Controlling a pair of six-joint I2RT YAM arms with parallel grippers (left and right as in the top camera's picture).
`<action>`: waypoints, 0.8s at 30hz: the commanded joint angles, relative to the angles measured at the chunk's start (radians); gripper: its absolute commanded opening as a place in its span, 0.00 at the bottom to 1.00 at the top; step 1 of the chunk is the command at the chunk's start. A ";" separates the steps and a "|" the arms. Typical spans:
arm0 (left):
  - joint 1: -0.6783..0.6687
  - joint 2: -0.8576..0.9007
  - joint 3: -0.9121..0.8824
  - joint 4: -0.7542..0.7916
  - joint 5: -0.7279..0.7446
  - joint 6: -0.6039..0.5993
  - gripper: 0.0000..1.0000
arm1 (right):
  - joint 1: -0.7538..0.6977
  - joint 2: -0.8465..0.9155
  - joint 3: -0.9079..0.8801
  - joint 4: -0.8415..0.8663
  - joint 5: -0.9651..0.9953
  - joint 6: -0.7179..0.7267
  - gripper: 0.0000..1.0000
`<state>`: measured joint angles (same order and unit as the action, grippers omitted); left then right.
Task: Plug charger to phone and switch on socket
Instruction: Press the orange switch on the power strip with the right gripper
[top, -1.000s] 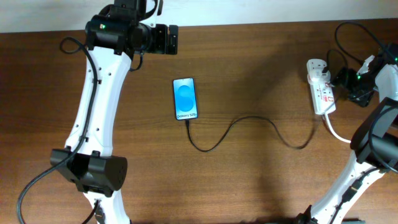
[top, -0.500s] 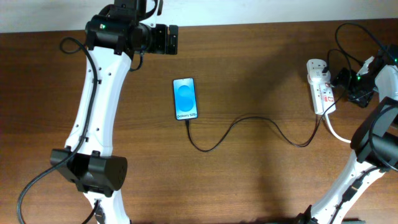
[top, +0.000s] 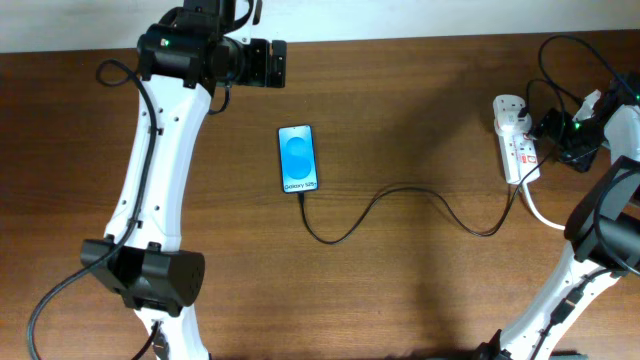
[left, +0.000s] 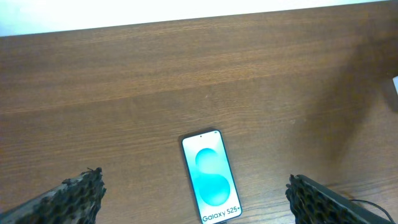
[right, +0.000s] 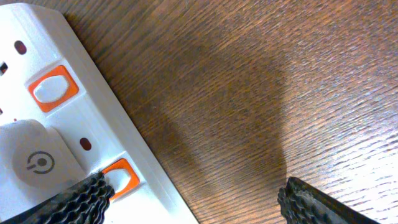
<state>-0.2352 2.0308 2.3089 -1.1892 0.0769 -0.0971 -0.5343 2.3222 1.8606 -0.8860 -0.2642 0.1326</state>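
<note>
Phone (top: 298, 158) is lying face up on the brown wooden table (top: 420, 290), its blue screen glowing and showing "Galaxy S25+" along the bottom edge. The charger (top: 400, 195) is meeting that edge with its tip, then looping across the tabletop toward the socket (top: 515, 150) at the far right; whether the tip is fully seated cannot be told. The left gripper (top: 280, 62) is hovering beyond the phone's top end, well clear of it, its jaws standing wide apart and gripping nothing. The right gripper (right: 199, 199) is hanging low beside the socket, also spread wide and empty. In the right wrist view one of its fingers (right: 87, 196) is overlapping the nearer orange switch (right: 121, 177); whether it is pressing it cannot be told. A second orange switch (right: 53, 88) is sitting apart from the finger.
</note>
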 joint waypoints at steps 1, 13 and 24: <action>0.002 -0.017 0.013 -0.002 -0.006 0.009 1.00 | 0.019 0.041 -0.012 -0.027 -0.031 -0.024 0.92; 0.002 -0.017 0.013 -0.002 -0.006 0.009 0.99 | 0.023 0.040 -0.036 0.002 -0.008 0.002 0.92; 0.002 -0.017 0.013 0.002 -0.006 0.009 0.99 | -0.049 0.040 0.024 -0.031 -0.092 0.030 0.92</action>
<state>-0.2352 2.0308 2.3089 -1.1892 0.0769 -0.0971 -0.5640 2.3302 1.8679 -0.9119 -0.3321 0.1524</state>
